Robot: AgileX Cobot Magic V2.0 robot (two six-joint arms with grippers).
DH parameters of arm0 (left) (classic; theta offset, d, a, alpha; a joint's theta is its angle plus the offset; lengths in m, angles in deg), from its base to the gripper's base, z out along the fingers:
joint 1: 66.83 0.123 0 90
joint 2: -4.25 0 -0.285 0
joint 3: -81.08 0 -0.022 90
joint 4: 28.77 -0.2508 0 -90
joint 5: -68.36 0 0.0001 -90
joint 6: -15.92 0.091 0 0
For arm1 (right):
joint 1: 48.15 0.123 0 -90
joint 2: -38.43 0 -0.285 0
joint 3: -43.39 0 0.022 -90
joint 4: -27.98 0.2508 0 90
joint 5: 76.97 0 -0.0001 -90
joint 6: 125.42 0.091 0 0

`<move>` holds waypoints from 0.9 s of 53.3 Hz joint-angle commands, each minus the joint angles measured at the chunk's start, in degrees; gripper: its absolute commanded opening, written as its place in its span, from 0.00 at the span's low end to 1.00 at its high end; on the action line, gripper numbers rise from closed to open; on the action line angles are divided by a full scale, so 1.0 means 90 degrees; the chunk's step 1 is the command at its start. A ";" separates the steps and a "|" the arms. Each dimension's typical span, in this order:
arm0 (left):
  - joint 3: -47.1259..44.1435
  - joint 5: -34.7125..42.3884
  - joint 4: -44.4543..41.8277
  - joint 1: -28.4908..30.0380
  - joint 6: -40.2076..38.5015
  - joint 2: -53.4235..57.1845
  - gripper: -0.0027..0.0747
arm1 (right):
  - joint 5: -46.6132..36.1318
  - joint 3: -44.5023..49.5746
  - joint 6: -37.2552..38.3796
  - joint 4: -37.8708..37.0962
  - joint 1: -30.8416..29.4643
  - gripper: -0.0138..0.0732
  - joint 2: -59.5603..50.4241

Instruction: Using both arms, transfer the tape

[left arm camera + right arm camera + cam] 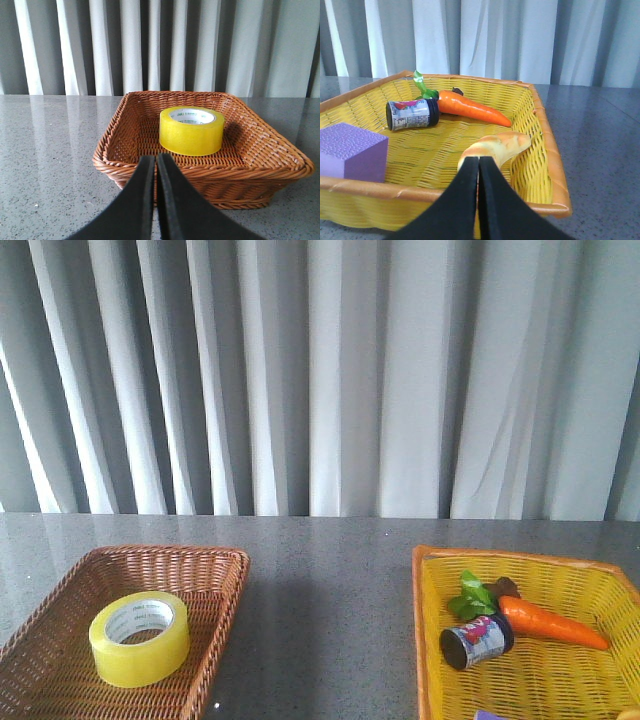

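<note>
The yellow tape roll (139, 638) with a white printed core lies flat in the brown wicker basket (215, 565) at the front left. It also shows in the left wrist view (191, 130), inside that basket (125, 162). My left gripper (156, 159) is shut and empty, short of the basket's near rim. My right gripper (479, 161) is shut and empty, just before the near rim of the yellow basket (547, 135). Neither arm shows in the front view.
The yellow basket (430, 580) at the front right holds a toy carrot (550, 625), a small can (476, 642) and green leaves (472, 596). The right wrist view also shows a purple block (351, 152) and a croissant-like bread toy (496, 147). Grey curtains hang behind the speckled table (330, 590).
</note>
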 commanded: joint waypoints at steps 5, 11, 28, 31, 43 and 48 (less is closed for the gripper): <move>0.0189 0.0517 0.0066 0.0006 -0.0055 0.0105 0.03 | -0.0492 0.0039 -0.0047 0.0113 0.0007 0.15 -0.0065; 0.0189 0.0517 0.0066 0.0006 -0.0055 0.0105 0.03 | -0.0498 0.0039 -0.0047 0.0113 0.0007 0.15 -0.0065; 0.0189 0.0517 0.0066 0.0006 -0.0055 0.0105 0.03 | -0.0495 0.0039 -0.0094 0.0121 0.0007 0.15 -0.0065; 0.0189 0.0517 0.0066 0.0006 -0.0055 0.0105 0.03 | -0.0495 0.0039 -0.0043 0.0168 0.0007 0.15 -0.0065; 0.0189 0.0517 0.0066 0.0006 -0.0055 0.0105 0.03 | -0.0495 0.0039 -0.0043 0.0160 0.0007 0.15 -0.0065; 0.0189 0.0517 0.0066 0.0006 -0.0055 0.0105 0.03 | -0.0495 0.0039 -0.0043 0.0160 0.0007 0.15 -0.0065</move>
